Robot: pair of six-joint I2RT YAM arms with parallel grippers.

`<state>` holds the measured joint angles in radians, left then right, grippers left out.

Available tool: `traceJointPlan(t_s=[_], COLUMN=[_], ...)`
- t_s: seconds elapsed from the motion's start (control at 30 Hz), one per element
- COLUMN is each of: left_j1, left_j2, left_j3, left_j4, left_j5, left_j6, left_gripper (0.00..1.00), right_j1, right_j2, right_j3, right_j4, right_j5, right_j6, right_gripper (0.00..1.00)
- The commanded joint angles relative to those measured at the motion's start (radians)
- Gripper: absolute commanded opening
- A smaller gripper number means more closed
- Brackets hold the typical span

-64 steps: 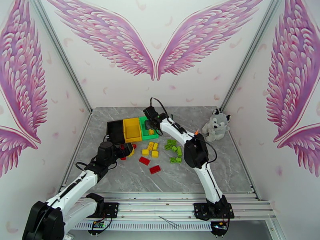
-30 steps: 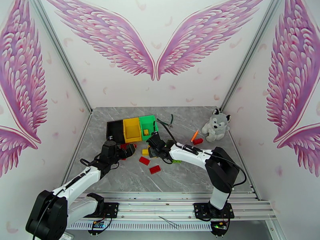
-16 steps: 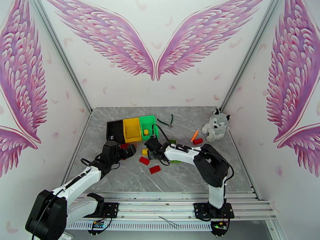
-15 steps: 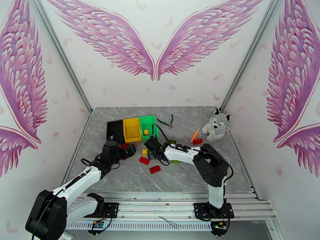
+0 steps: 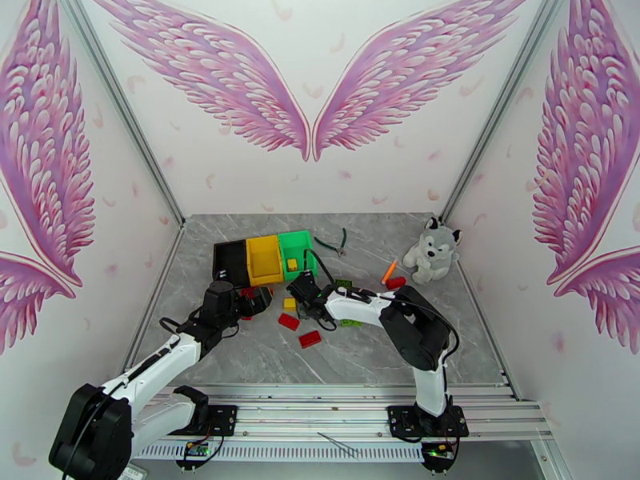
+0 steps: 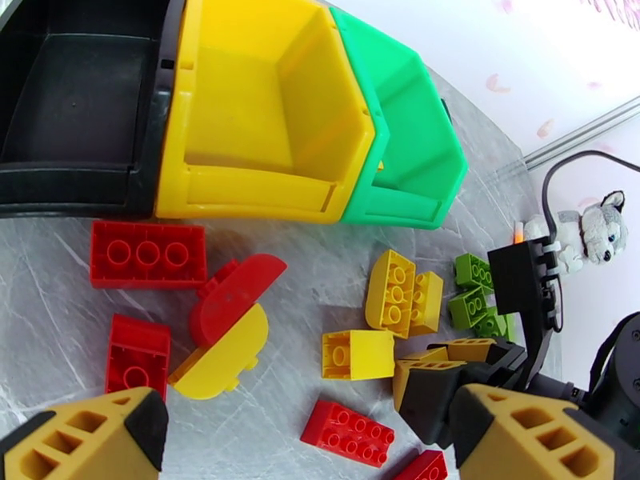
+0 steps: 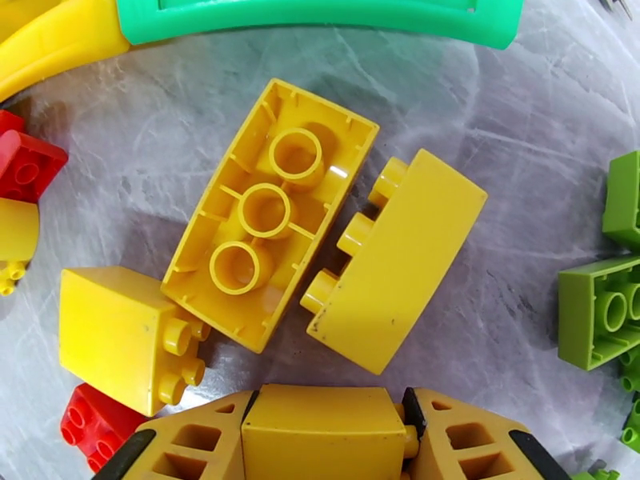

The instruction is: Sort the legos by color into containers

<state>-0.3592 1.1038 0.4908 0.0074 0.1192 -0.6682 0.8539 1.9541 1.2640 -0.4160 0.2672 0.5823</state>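
Note:
In the right wrist view my right gripper [image 7: 326, 454] is shut on a yellow lego [image 7: 323, 422], its fingers [image 7: 192, 446] pressed against both sides. Two more yellow legos [image 7: 272, 210] lie just beyond it, one upside down, the other [image 7: 400, 258] on its side. From above, that gripper [image 5: 303, 290] sits low in front of the green container [image 5: 297, 243]. The yellow container [image 5: 264, 260] and the black container [image 5: 231, 262] stand to the left of the green one. My left gripper [image 6: 308, 454] hangs open over red legos [image 6: 148, 254] near the black container [image 6: 72, 114].
Lime green legos [image 5: 344, 283] lie right of the right gripper, red ones [image 5: 310, 338] nearer the arms. A plush husky [image 5: 432, 250], an orange stick [image 5: 388, 271] and green-handled pliers [image 5: 330, 244] sit at the back right. A small yellow piece [image 5: 293, 264] lies in the green container.
My right arm came back from the green container to the yellow legos, and its jaws closed on one. The left arm has hardly moved and stays open.

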Motion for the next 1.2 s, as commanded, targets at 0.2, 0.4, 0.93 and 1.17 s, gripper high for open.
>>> traceJointPlan(t_s=[0.2, 0.4, 0.93, 1.17], left_j1=[-0.075, -0.109, -0.241, -0.254], left_j2=[0.095, 0.128, 0.019, -0.071], left_j3=[0.084, 0.118, 0.137, 0.11], left_j4=[0.015, -0.013, -0.104, -0.141], left_j5=[0.018, -0.042, -0.355, -0.424], left_j6=[0.048, 0.084, 0.187, 0.175], left_gripper=[0.99, 0.97, 0.98, 0.99], right_j1=[-0.05, -0.122, -0.171, -0.156], right_j2=[-0.052, 0.087, 0.279, 0.024], right_j3=[0.168, 0.417, 0.774, 0.396], right_j4=[-0.066, -0.131, -0.28, -0.137], right_j5=[0.072, 0.048, 0.038, 0.029], right_j6=[-0.061, -0.087, -0.145, -0.102], right_gripper=[0.39, 0.39, 0.63, 0.61])
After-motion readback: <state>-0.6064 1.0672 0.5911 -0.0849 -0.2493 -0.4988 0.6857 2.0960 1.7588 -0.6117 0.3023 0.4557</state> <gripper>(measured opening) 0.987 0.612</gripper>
